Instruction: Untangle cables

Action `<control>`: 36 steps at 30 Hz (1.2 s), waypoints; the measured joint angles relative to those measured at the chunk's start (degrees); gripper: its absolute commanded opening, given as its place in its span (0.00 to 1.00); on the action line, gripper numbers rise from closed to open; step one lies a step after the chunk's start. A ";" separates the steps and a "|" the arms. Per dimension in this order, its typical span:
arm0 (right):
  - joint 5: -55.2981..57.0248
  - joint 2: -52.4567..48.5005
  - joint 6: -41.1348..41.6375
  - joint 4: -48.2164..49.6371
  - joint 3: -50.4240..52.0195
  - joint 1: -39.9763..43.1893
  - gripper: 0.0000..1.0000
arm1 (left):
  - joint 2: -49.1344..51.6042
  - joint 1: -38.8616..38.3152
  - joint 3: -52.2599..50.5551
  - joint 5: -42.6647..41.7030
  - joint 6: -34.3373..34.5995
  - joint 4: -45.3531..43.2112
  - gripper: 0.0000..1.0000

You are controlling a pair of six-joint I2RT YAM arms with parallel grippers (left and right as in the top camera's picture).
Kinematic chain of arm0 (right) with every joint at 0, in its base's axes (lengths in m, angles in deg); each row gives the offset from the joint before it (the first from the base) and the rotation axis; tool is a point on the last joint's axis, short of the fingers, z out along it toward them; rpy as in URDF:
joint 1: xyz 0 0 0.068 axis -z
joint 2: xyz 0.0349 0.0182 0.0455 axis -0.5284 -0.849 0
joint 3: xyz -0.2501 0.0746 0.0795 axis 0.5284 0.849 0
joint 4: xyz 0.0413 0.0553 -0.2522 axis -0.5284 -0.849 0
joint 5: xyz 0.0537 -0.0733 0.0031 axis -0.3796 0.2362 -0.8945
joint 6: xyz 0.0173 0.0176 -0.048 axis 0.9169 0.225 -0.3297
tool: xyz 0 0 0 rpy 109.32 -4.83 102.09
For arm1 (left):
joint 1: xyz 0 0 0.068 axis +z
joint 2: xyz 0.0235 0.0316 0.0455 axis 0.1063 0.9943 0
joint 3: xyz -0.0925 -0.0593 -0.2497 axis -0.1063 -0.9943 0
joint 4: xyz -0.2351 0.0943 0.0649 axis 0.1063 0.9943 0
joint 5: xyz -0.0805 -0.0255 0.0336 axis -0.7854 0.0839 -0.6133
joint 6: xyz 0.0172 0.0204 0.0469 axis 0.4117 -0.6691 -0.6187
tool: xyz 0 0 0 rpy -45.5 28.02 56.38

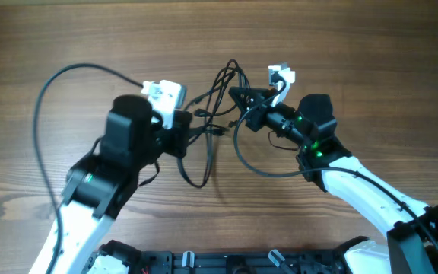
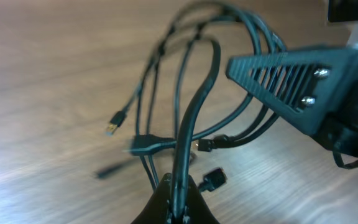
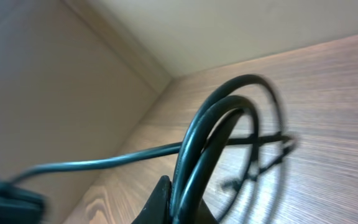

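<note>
Cables (image 2: 189, 123) strung crosswise, left to right.

A: Where do the cables (image 1: 223, 95) sit?
B: Knotted in the air above the bench (image 1: 356, 46), about mid-bench. The left hand (image 1: 192, 131) touches the knot's left side and the right hand (image 1: 239, 99) its right side. Each hand has strands between its fingers.
A: Any loose parts?
B: One loop (image 1: 200, 183) trails from the knot toward the near edge, between the arms. A plug (image 2: 112, 126) hangs just left of the knot.
</note>
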 measured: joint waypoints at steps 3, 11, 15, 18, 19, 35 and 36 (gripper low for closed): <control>0.17 0.00 0.96 -1.11 0.00 1.38 0.04 | -5.77 -0.11 0.00 8.92 0.44 0.94 0.04; 0.15 0.00 1.22 -5.31 0.00 2.60 0.04 | -11.47 -0.22 0.00 32.83 11.04 3.39 0.04; 0.17 0.00 1.22 -7.15 0.00 2.60 0.04 | -11.45 -0.26 0.00 40.24 20.26 3.61 0.04; 0.20 0.00 1.22 -8.52 0.00 2.60 0.04 | -11.45 -0.26 0.00 44.72 27.78 3.98 0.04; 0.20 0.00 1.20 -9.11 0.00 2.60 0.04 | -11.45 -0.26 0.00 46.31 30.86 4.42 0.04; 0.59 0.00 1.16 -17.94 0.00 4.37 0.04 | -11.45 -0.37 0.00 55.01 60.50 9.70 0.04; 0.63 0.00 1.18 -18.84 0.00 4.37 0.04 | -11.45 -0.37 0.00 54.97 64.22 9.73 0.04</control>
